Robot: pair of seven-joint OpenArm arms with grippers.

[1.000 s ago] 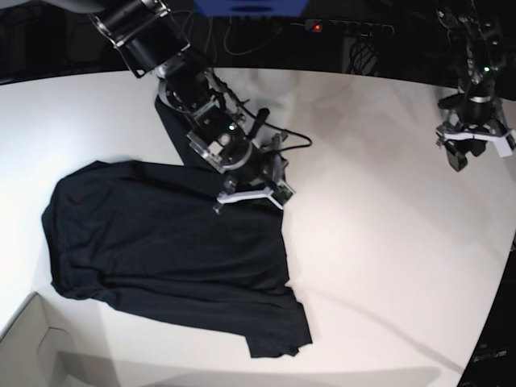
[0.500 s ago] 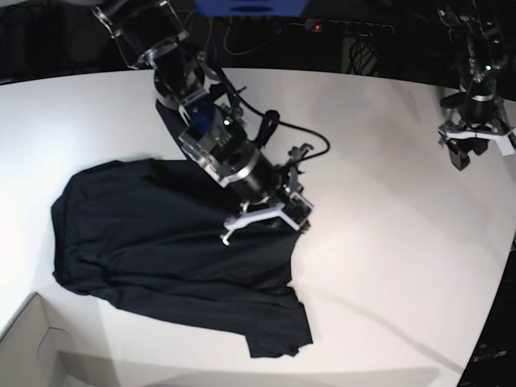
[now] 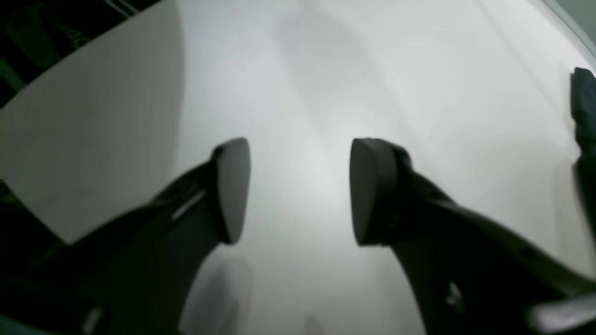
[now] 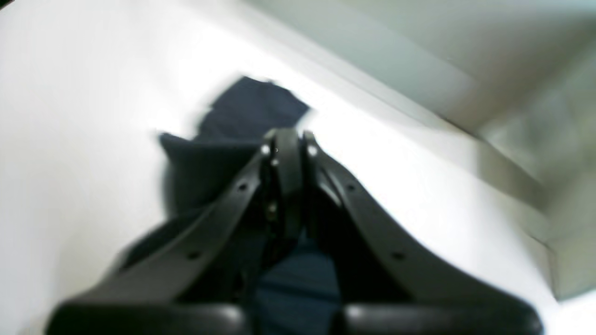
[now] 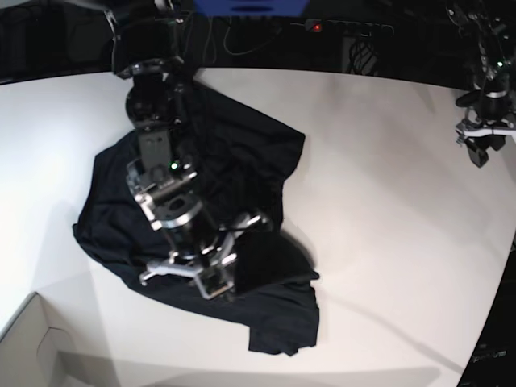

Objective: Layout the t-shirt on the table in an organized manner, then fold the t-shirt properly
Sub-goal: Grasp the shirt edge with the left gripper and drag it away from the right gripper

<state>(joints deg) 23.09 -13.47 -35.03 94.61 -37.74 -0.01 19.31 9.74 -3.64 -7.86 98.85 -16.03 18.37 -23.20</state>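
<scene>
The black t-shirt (image 5: 258, 161) lies bunched and partly doubled over itself on the white table (image 5: 387, 201), left of the middle. My right gripper (image 5: 211, 278) is over the shirt's front part, jaws pressed together on a fold of the fabric. In the right wrist view the shut fingers (image 4: 286, 153) have dark cloth (image 4: 251, 111) under and beyond them. My left gripper (image 5: 484, 147) hangs far to the right, away from the shirt. In the left wrist view it is (image 3: 298, 186) open and empty above bare table (image 3: 326, 70).
A pale cardboard box corner (image 5: 32, 347) sits at the front left. A power strip with a red light (image 5: 318, 27) and cables lie beyond the table's back edge. The curved table edge (image 5: 492, 306) runs down the right side.
My right arm has swung from the middle of the table toward the front, and its gripper has closed on a fold of the shirt. The shirt has shifted right and bunched up. The left gripper has barely moved.
</scene>
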